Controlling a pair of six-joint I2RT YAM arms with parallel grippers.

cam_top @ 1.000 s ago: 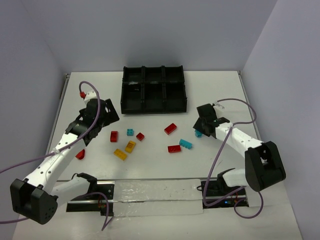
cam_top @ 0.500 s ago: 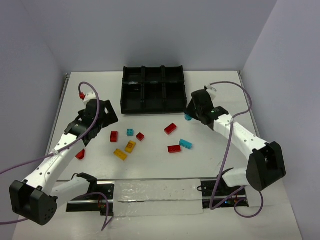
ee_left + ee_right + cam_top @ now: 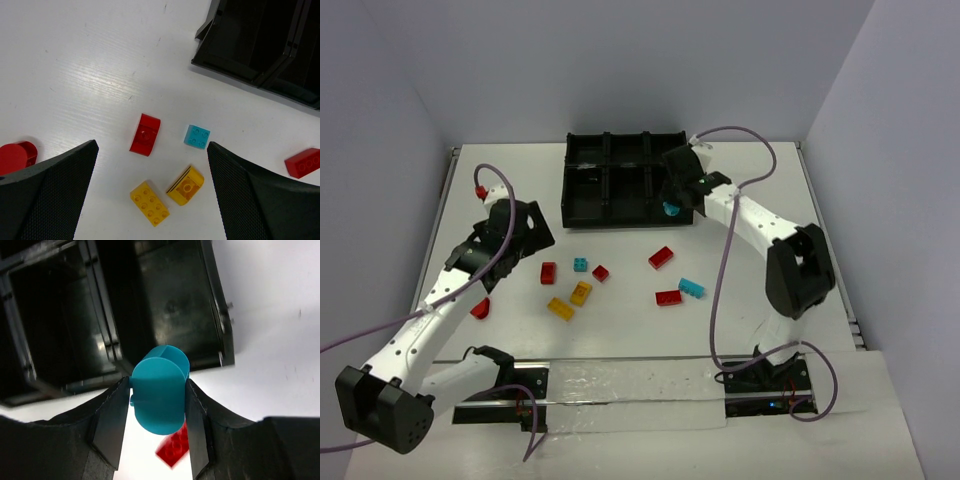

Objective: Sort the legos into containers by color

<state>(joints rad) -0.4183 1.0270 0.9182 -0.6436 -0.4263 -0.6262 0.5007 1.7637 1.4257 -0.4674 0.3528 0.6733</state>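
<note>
The black divided tray (image 3: 628, 178) of containers stands at the back middle. My right gripper (image 3: 670, 205) hangs over its near right edge, shut on a rounded cyan lego (image 3: 160, 389) held between both pads, with the tray's walls (image 3: 107, 335) just beyond it. My left gripper (image 3: 533, 240) is open above the loose legos. Between its fingers, on the table, lie a red curved one (image 3: 145, 134), a cyan square one (image 3: 197, 136) and two yellow ones (image 3: 185, 185) (image 3: 149, 203). Further right lie red legos (image 3: 661, 257) (image 3: 668, 297) and a cyan one (image 3: 692, 289).
Another red piece (image 3: 480, 309) sits on the table under the left arm. Purple cables loop above both arms. A clear plate (image 3: 630, 385) lies along the near edge between the arm bases. Walls close in the table at left, back and right.
The right arm has swung left and away, carrying the cyan lego from beside the loose bricks to the tray's near right edge. The left arm has barely moved.
</note>
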